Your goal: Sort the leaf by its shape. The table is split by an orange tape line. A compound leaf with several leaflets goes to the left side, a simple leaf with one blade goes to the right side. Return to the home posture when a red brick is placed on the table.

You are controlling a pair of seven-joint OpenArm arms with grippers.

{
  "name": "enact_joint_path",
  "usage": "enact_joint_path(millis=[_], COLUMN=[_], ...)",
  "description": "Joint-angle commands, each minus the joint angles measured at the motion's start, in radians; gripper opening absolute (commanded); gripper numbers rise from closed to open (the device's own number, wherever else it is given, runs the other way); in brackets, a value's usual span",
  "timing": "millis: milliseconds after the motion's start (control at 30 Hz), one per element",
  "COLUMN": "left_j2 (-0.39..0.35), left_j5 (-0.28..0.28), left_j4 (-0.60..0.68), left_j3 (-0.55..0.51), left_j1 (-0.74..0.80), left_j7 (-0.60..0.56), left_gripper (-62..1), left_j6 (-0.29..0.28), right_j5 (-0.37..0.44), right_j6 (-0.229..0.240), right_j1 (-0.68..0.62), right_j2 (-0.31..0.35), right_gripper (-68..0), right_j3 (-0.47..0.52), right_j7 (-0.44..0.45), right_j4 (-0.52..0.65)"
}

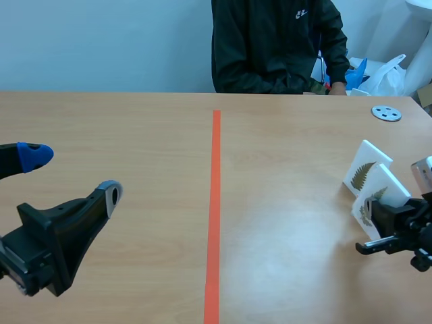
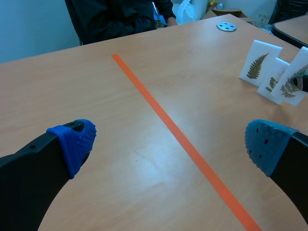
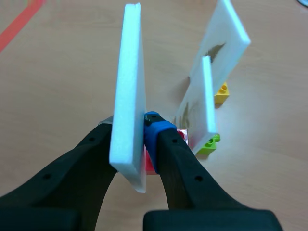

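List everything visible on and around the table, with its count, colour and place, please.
White foam leaf cards: three, white, right of tape; one gripped.
Small plastic bricks: three, yellow, green, red, at the cards' bases.
Round holed disc: one, grey, far right.
Tape line: one, orange, table middle.
Plastic bag: one, white, behind table.
Person in dark jacket: one, across table.
Left gripper: black, blue pads, open, left side.
Right gripper: black, shut on one leaf card.

Bright, even light leaves a pale sheen on the table (image 2: 149,161) and only soft shadows.
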Motion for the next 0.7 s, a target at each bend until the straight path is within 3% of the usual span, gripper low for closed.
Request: enact_joint_path(millis=[0,667], left_j2=[0.0,0.0], left_j5=[-0.006,-0.006], left_j4=[0.012,0.012], left_j3=[-0.005,-0.005], left_j1=[0.0,-0.015], left_j7=[-0.02,-0.02], left_gripper=[1.4,1.4], left_j6=[-0.002,-0.017], right_j5=[0.012,0.017], right_j6=[-0.003,-0.003], right_j1=[0.023,0.101], right_j2=[0.008,0.005], right_gripper=[-66.4,-66.2], right_j3=[0.01,0.017], right_j7=[0.018,0.053], right_j4=[-0.001,-0.167])
